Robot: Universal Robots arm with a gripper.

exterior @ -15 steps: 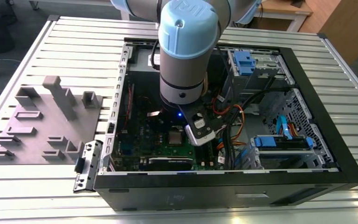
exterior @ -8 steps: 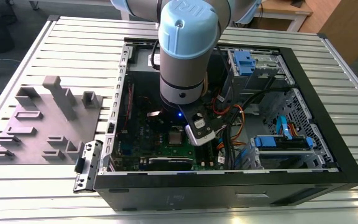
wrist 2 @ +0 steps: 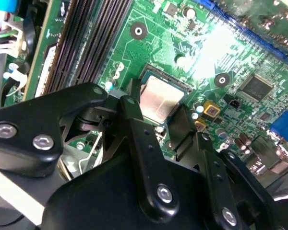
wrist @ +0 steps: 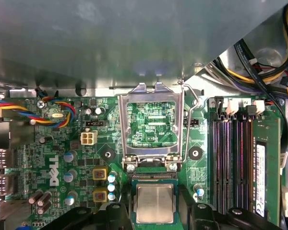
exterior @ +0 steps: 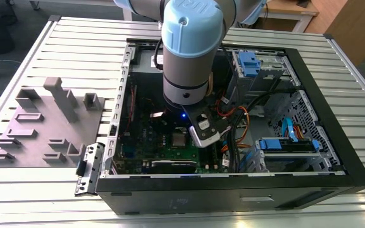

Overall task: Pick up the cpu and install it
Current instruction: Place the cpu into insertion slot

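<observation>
The cpu lies in the socket, between the hand's partly open fingers.

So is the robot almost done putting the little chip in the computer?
Nearly. The cpu already lies flat in its socket on the green board. The gripper hangs right over it. The shiny metal frame stands flipped open, so the chip is not clamped down yet.

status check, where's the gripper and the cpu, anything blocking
Gripper open, straddling the cpu. It lies flat in the socket. Load frame flipped up, nothing lying across the chip.
</observation>
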